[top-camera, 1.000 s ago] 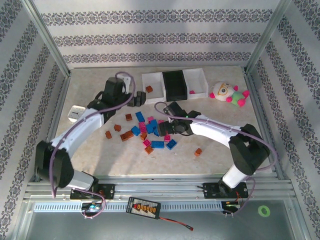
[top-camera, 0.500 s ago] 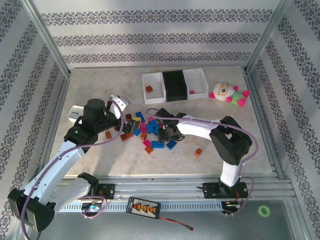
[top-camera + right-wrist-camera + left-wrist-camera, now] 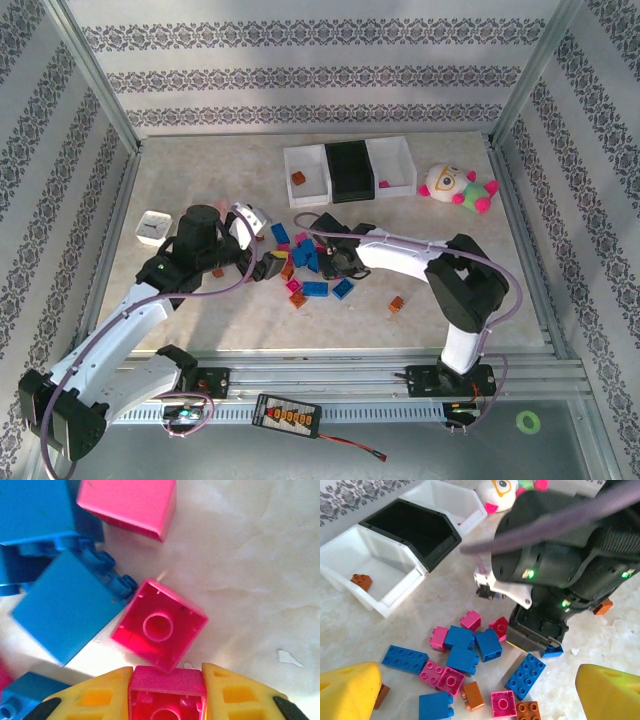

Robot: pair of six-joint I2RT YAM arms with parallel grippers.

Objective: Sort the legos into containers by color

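My right gripper (image 3: 166, 696) is clamped on a small magenta-pink plastic brick (image 3: 166, 685). Its yellow fingertips (image 3: 95, 700) press flat against two opposite side walls, and what seems to be the hollow underside faces the wrist camera. I judge that a sound hold. These bricks look light, rigid and hardly fragile, but the glossy hard plastic will be slick. So I want the pads square on parallel faces, never on a corner or across the studs. A second magenta brick (image 3: 159, 625), upturned, touches the held one's far edge and could drag along on the lift. A blue brick (image 3: 65, 605) lies against that second one. All of this belongs to the loose pile of blue, pink and brown-orange legos (image 3: 300, 265) on the marbled table (image 3: 200, 170), on the near side of the black rectangular bin (image 3: 348, 165). My left gripper (image 3: 480, 700) hangs wide open with nothing in it over the same pile. The white bin left of the black bin (image 3: 290, 175) holds one brown-orange brick (image 3: 298, 179). The white bin right of the black bin (image 3: 392, 160) holds one pink brick (image 3: 384, 184), so I reckon mine belongs there. I can read no brand, label or lettering on any brick or bin.
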